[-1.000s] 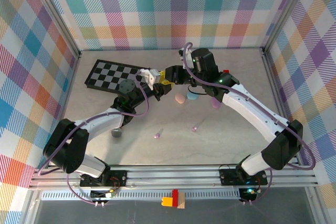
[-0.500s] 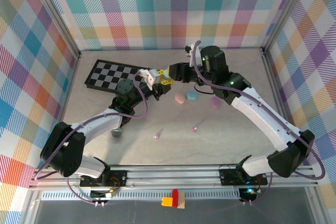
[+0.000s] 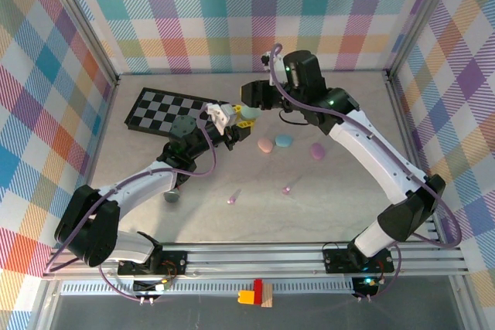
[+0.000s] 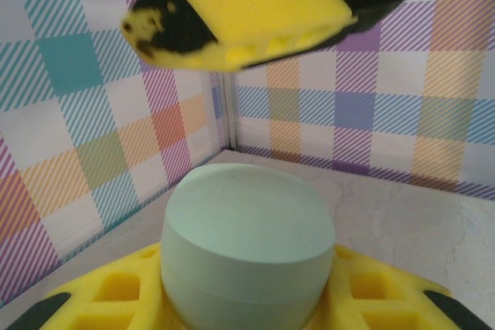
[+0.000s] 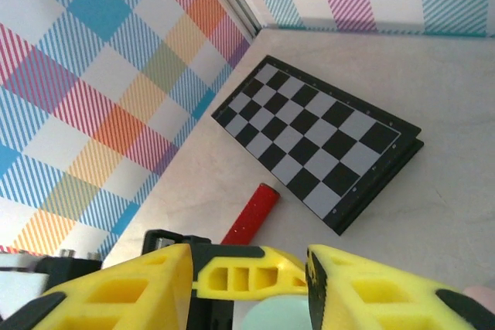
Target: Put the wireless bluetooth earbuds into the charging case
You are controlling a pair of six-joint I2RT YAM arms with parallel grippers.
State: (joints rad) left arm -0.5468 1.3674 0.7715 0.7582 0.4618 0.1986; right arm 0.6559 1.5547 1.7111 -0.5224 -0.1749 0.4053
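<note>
Nearby: chessboard (image 3: 160, 110), pink case (image 3: 265, 145), blue case (image 3: 284, 141), purple case (image 3: 316, 151).

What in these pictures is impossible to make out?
- The mint charging case: left wrist view, base hidden between the pads of the left pincer and cut by the bottom edge.
- The earbuds: top view, too small to show their shape.
- The red stick: right wrist view, near end hidden behind the left pincer.

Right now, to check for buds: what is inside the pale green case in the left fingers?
Nothing inside shows. The pale green case is shut, its smooth lid and seam visible, clamped between the left fingers, which cover its base.
</note>
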